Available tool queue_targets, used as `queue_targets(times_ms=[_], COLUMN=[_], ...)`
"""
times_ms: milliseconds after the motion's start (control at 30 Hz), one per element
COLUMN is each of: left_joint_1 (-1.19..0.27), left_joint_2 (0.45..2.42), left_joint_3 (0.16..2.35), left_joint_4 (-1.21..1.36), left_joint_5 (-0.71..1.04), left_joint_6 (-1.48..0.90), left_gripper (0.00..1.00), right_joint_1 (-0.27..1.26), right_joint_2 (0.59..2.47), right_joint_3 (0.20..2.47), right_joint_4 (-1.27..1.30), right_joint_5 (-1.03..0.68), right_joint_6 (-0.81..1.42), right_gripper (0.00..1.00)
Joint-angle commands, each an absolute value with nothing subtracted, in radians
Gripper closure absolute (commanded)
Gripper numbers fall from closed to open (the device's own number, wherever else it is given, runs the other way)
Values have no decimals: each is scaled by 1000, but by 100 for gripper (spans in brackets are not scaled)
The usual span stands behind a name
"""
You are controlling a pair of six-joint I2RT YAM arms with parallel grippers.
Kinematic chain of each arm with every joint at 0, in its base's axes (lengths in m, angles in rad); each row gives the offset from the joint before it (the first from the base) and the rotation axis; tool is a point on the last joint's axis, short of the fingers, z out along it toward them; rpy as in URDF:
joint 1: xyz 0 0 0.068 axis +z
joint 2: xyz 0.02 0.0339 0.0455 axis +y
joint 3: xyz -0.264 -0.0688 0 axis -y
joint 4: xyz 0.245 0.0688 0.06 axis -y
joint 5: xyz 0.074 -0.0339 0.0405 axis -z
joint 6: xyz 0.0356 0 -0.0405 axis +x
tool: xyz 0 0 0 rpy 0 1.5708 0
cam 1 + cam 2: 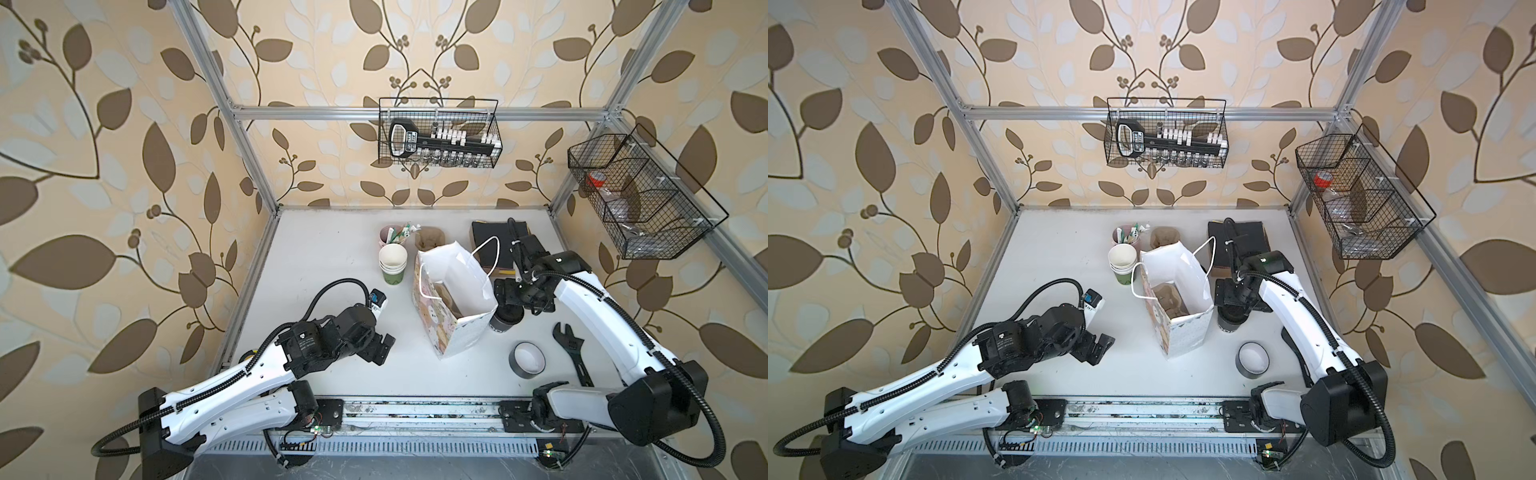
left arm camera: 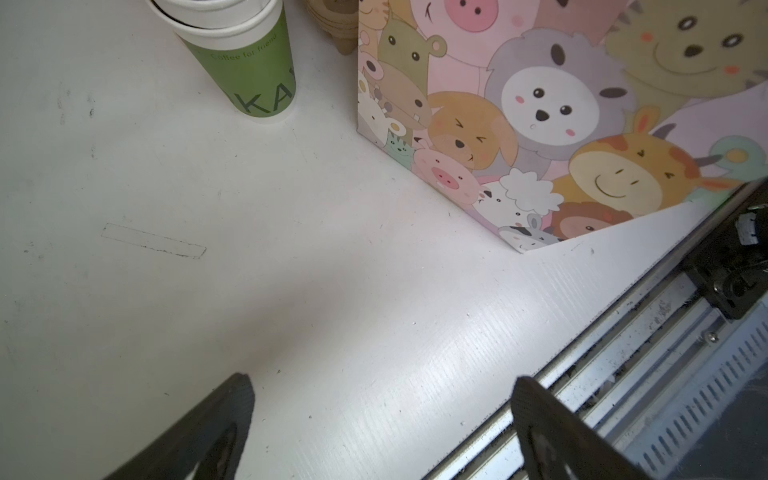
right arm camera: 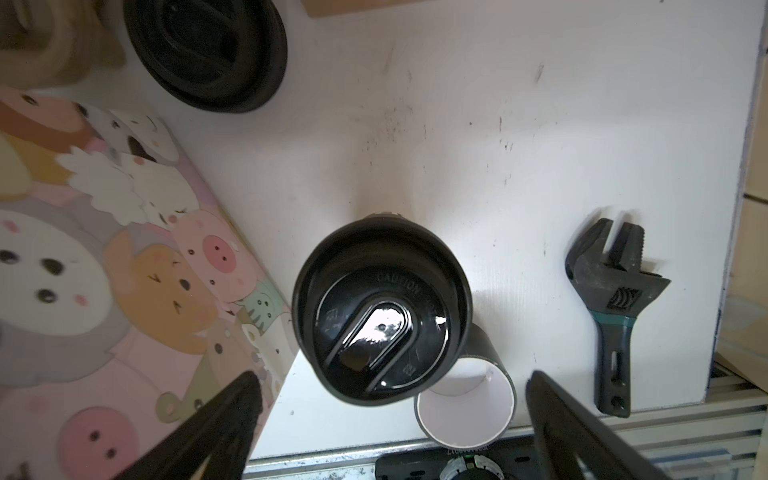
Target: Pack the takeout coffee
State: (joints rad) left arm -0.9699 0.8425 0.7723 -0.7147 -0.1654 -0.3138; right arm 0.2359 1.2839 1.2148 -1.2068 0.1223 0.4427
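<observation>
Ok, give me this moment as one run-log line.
takeout coffee: beside bag, not inside | right claw: open above it | left claw: open, empty

in both top views the light is soft and even; the white table [image 1: 332, 257] is bright, with only pale shadows on it. the wallpaper leaves [image 1: 62, 257] toward the left and right edges look stretched. in the right wrist view the lid of the takeout coffee [image 3: 380, 316] carries a white glare spot, and the near gift bag [image 3: 104, 270] is blurred.
</observation>
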Motion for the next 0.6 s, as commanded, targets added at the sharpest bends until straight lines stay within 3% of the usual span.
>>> queue_targets(times_ms=[0, 200, 300, 467, 567], left_joint_1=[-980, -980, -980, -980, -980], left_joint_2=[836, 834, 837, 845, 846], left_joint_3=[801, 802, 804, 809, 810], left_joint_4=[-727, -727, -727, -734, -735], left_joint_5=[-191, -200, -199, -202, -205], left_joint_6=[-308, -314, -317, -324, -330], left_gripper=[1, 1, 1, 1, 1], right_joint_1=[216, 168, 101, 161, 168], right_joint_2=[1252, 1274, 1184, 1236, 1262], right_joint_3=[1280, 1285, 1207, 1235, 1238], right_joint_4=[-1300, -1354, -1271, -1305, -1305], right_joint_5=[98, -8, -171, -33, 16], right_joint_6=[504, 471, 462, 454, 451], right_gripper=[0, 0, 0, 1, 8])
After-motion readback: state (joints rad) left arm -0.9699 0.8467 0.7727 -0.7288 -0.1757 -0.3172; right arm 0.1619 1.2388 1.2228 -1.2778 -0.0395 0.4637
